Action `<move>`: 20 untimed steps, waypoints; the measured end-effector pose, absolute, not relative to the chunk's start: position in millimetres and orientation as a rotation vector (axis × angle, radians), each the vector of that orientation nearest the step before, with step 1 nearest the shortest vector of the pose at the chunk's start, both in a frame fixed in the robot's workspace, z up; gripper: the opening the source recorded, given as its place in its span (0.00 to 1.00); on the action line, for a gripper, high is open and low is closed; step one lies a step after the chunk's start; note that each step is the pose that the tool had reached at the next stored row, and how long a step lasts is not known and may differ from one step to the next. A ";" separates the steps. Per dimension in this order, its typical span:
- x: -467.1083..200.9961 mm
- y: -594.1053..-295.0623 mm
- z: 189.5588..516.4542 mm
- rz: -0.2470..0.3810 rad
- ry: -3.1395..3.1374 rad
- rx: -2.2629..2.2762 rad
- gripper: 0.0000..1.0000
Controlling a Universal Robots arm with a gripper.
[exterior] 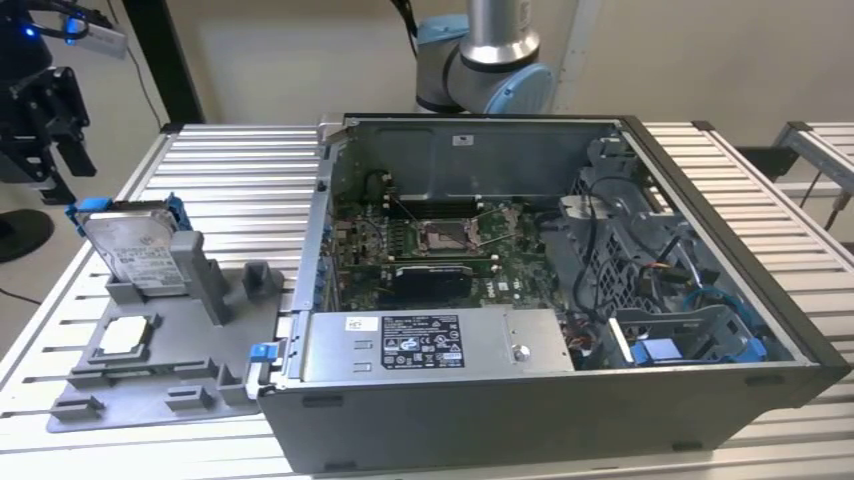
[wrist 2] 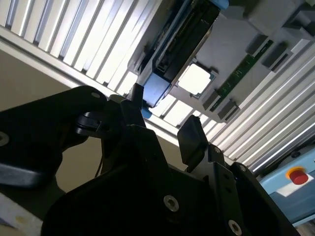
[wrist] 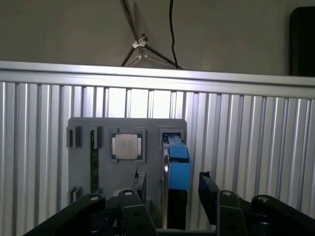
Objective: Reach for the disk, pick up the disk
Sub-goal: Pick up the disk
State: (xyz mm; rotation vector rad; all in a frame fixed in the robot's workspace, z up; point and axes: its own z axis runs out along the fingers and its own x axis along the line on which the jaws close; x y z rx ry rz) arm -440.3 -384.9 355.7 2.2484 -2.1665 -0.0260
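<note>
Between the fingers (wrist: 206, 189) of the gripper (wrist: 172, 181): nothing held. Spread wide apart in both wrist views, with no grip on anything. Lined up in the first wrist view with the narrow edge of the disk (wrist: 171, 202), with its blue bracket (wrist: 178, 162) in the gap between the two tips. Much the same in the second wrist view (gripper (wrist 2: 165, 120) just short of the blue end of the disk (wrist 2: 184, 37)). Hanging, in the exterior view, above the disk (exterior: 134, 240) and towards that view's left, with the gripper (exterior: 67, 165) clear of it and out of contact.

Disk on edge and leaning, white label turned towards the exterior camera, lower edge set in a grey stand (exterior: 134, 395) and just beside one upright post (exterior: 203, 280) of that stand. Flat on the same stand, near the foot of the disk: a small square silver chip (exterior: 123, 335) (seated in its own recess). Beside the chip in the first wrist view, a thin green strip (wrist: 93, 164) upright in a slot.

Under the stand, a ribbed metal table (exterior: 227, 170). At the exterior view's right of the stand, just beside it: an open computer case (exterior: 534, 430) with exposed circuit board (exterior: 400, 235). Behind the case, the arm's base (exterior: 483, 70).
</note>
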 end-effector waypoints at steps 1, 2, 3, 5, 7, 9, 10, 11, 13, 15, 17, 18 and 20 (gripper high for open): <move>-440.3 -384.9 354.9 -0.026 -2.167 2.249 1.00; -440.3 -384.9 354.1 -0.026 -2.167 2.248 1.00; -440.3 -384.8 353.4 -0.026 -2.167 2.248 1.00; -440.2 -384.8 351.9 -0.026 -2.167 2.248 1.00; -440.2 -384.8 350.6 -0.026 -2.167 2.248 1.00; -440.1 -384.9 349.2 -0.026 -2.167 2.249 1.00; -440.1 -384.9 348.6 -0.026 -2.167 2.249 1.00; -440.1 -384.9 347.9 -0.026 -2.167 2.249 1.00; -440.1 -384.6 346.2 -0.026 -2.167 2.248 1.00; -440.1 -383.7 344.4 -0.026 -2.167 2.248 1.00; -439.9 -383.0 342.6 -0.026 -2.167 2.248 1.00; -439.7 -383.0 341.9 -0.026 -2.166 2.249 1.00; -439.4 -382.8 340.3 -0.026 -2.166 2.249 1.00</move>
